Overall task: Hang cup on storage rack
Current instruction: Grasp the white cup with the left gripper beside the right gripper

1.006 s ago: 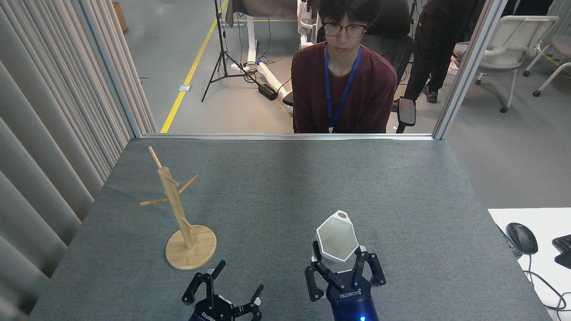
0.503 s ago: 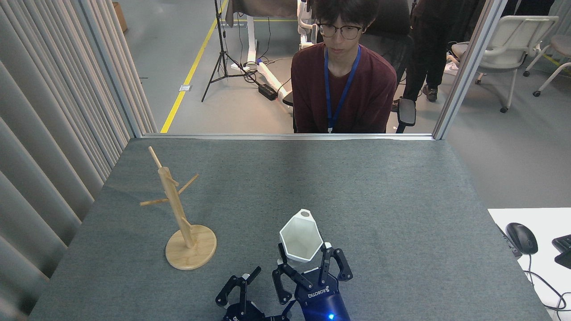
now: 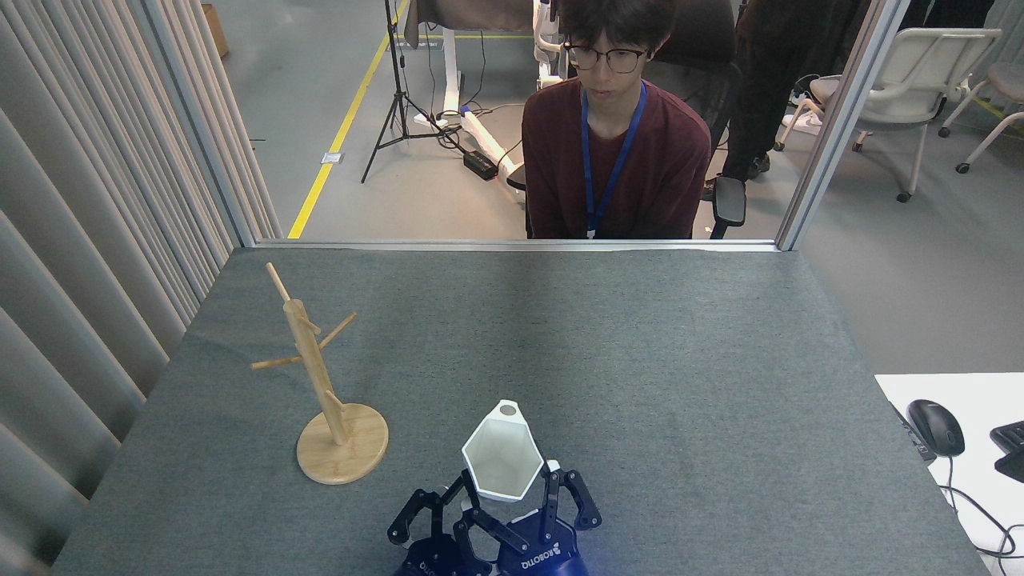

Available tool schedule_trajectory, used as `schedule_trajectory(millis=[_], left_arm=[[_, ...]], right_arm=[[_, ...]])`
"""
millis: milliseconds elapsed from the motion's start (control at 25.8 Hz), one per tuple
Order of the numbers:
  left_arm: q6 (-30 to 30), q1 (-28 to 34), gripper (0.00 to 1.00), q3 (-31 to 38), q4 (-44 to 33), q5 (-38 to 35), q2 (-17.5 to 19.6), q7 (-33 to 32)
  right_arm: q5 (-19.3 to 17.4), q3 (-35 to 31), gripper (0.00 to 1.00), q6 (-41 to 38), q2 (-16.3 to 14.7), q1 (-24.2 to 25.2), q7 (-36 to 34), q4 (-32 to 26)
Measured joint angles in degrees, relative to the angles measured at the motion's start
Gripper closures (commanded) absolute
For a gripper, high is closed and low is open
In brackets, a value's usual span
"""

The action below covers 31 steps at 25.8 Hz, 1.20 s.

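Near the bottom edge of the head view, my right gripper (image 3: 508, 490) is closed on the cup (image 3: 502, 454), with one finger on each side of the cup's lower end. The cup is white and faceted; its open mouth faces the camera, and its rim tab with the round hole points away from me, toward the far side of the table (image 3: 640, 352).

My left gripper (image 3: 436, 500) sits just beside the right one, on its left. Its fingers are spread and nothing is between them. One finger lies close to the cup's lower left edge; I cannot tell whether it touches.

The storage rack (image 3: 324, 392) stands upright on its round base at the left of the grey table, well apart from the cup. All its pegs are bare.

A person (image 3: 616, 152) sits behind the far table edge.
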Motion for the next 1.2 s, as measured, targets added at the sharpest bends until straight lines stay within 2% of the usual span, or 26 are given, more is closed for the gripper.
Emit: schedule_trajectory(millis=[735,1200], left_arm=[[-0.05,-0.34,0.0,0.3,0.2,0.14,-0.02,-0.02],[-0.38,-0.9,0.0,0.45,-0.29,0.26,-0.08,0.15]], right_arm=[[1.55,4.36,0.38,1.65,-0.45,2.82,-1.39,-0.62],[2.03,4.66,0.38,1.99,-0.53,3.01,-1.75,-0.55]])
